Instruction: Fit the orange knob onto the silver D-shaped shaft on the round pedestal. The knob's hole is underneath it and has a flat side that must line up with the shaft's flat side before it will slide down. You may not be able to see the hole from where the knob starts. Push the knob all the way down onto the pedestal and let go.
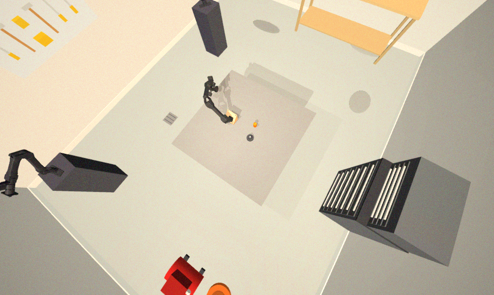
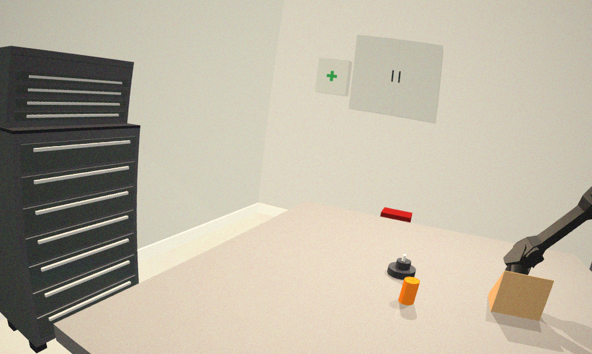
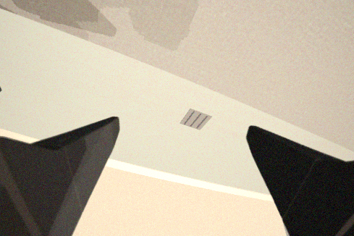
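The orange knob [image 1: 254,124] [image 2: 408,292] stands upright on the table, and its underside is hidden. The round dark pedestal [image 2: 394,272] stands close to it, with the silver shaft [image 2: 404,257] pointing up from its centre; the pedestal also shows in the top view [image 1: 247,139]. The shaft's flat side cannot be made out. My gripper [image 3: 184,127] is open and empty, its two dark fingers wide apart in the wrist view. It is raised well away from the knob and pedestal, near the table's edge, and neither shows in the wrist view.
The arm [image 1: 208,100] [image 2: 563,230] rises from a wooden wedge [image 1: 234,113] [image 2: 521,294] on the table [image 1: 262,168] [image 2: 244,289]. A floor vent [image 1: 170,118] [image 3: 195,119] lies beyond the table edge. A drawer cabinet [image 1: 430,201] [image 2: 78,210] and dark pillars [image 1: 212,29] stand off the table.
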Motion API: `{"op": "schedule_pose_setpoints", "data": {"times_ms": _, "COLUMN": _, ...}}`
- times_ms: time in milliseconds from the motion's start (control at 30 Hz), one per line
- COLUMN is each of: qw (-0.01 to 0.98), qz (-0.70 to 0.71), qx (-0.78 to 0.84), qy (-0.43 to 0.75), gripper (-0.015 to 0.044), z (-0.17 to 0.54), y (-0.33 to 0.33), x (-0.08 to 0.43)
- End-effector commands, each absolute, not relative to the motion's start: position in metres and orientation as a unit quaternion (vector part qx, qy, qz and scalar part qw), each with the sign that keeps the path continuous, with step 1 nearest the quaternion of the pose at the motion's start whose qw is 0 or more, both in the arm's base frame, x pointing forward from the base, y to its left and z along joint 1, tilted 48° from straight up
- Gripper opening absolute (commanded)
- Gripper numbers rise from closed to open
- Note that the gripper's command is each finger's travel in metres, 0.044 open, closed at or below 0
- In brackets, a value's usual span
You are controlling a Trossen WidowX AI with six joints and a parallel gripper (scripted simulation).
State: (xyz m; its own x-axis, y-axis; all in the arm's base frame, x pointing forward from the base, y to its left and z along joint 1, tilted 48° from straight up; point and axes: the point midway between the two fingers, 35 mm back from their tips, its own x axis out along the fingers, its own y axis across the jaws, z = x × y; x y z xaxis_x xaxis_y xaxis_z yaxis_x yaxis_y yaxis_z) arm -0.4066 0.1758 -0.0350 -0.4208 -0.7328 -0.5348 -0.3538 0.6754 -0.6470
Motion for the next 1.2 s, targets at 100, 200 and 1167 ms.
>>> {"op": "schedule_pose_setpoints", "data": {"times_ms": 100, "qw": 0.635, "qz": -0.313, "qx": -0.248, "qy": 0.661, "gripper": 0.0440, "z": -0.013, "y": 0.165, "x": -0.396}}
{"op": "schedule_pose_setpoints", "data": {"times_ms": 200, "qw": 0.635, "qz": -0.313, "qx": -0.248, "qy": 0.661, "gripper": 0.0440, "z": -0.013, "y": 0.165, "x": -0.396}}
{"op": "schedule_pose_setpoints", "data": {"times_ms": 1167, "qw": 0.664, "qz": -0.244, "qx": -0.156, "qy": 0.690, "gripper": 0.0440, "z": -0.032, "y": 0.346, "x": -0.139}}
